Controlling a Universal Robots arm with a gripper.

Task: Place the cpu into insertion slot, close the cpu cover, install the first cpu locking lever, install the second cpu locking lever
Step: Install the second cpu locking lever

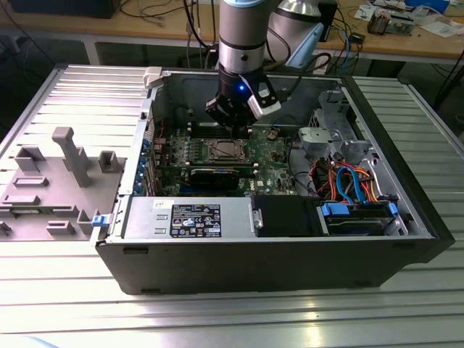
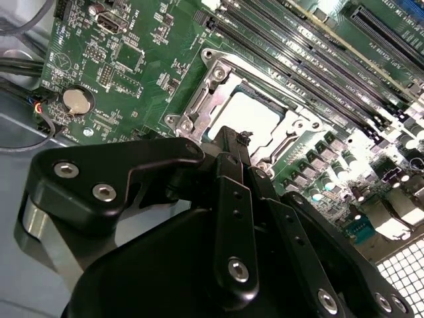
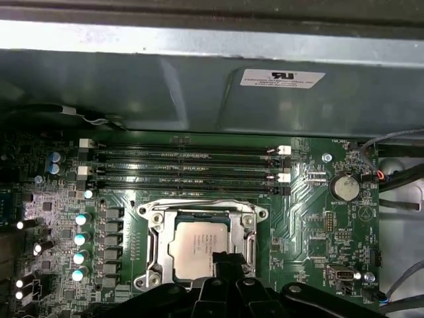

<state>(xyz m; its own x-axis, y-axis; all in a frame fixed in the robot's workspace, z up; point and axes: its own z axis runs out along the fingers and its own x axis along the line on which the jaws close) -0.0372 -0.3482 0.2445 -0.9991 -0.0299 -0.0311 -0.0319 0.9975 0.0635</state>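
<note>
The cpu (image 3: 197, 244) lies flat in the insertion slot (image 3: 199, 211) on the green motherboard, its silver top showing through the window of the cpu cover (image 3: 154, 246). The cover lies down flat around the chip. In the second wrist view the cpu (image 2: 244, 118) and the cover (image 2: 199, 105) sit just beyond my fingertips. My gripper (image 2: 232, 138) hangs just above the socket's edge, its black fingers (image 3: 228, 262) pressed together with nothing between them. In the exterior view the gripper (image 1: 233, 127) stands over the cpu (image 1: 221, 151) inside the open computer case.
Long black memory slots (image 3: 185, 165) run beside the socket, towards the case wall (image 3: 199, 86). A coin battery (image 3: 343, 187) sits on the board. The power supply (image 1: 188, 217) and a drive cage with blue and orange cables (image 1: 348, 181) fill the case's near side. A grey fixture (image 1: 65, 156) stands outside.
</note>
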